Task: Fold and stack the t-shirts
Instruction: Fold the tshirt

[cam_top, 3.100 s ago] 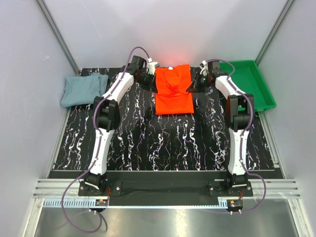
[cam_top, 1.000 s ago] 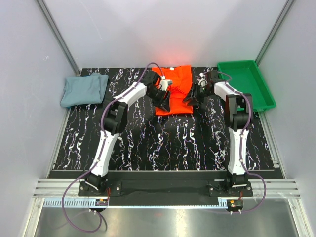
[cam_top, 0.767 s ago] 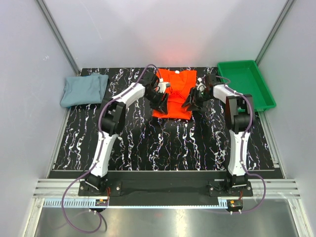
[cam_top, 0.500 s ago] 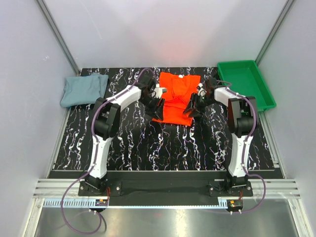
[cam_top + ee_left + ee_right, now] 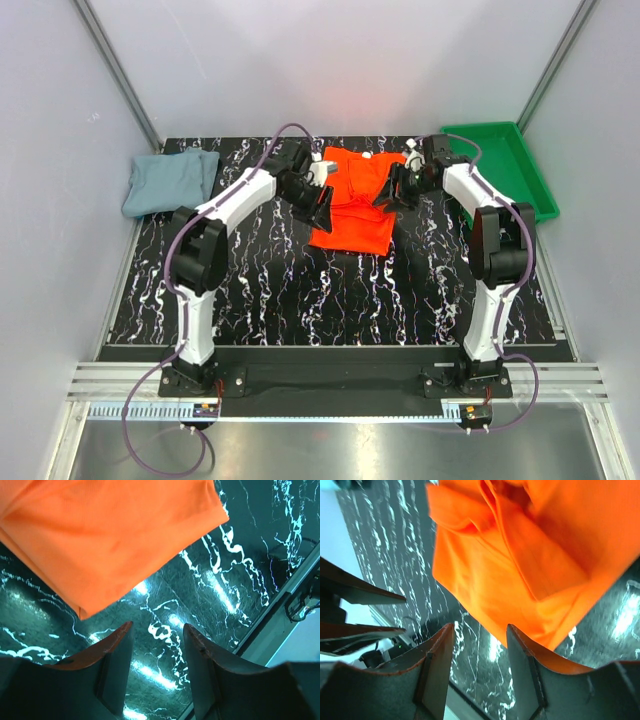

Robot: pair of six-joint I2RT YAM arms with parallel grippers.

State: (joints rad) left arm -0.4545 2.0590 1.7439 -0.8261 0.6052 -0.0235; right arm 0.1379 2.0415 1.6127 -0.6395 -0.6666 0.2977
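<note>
The left gripper [image 5: 157, 645] and the right gripper [image 5: 479, 645] each stand part open and empty, just beside the left and right edges of the folded bright orange-red cloth t-shirt [image 5: 352, 205], which lies far centre on the black white-veined table [image 5: 330, 290]. The crumpled grey-blue cloth t-shirt [image 5: 170, 182] lies far left and the rigid green plastic tray [image 5: 505, 170] far right; the table's near half lies open.

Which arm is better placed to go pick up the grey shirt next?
Left. The grey shirt lies far left, nearer the left gripper; the right gripper is beyond the orange shirt.
</note>
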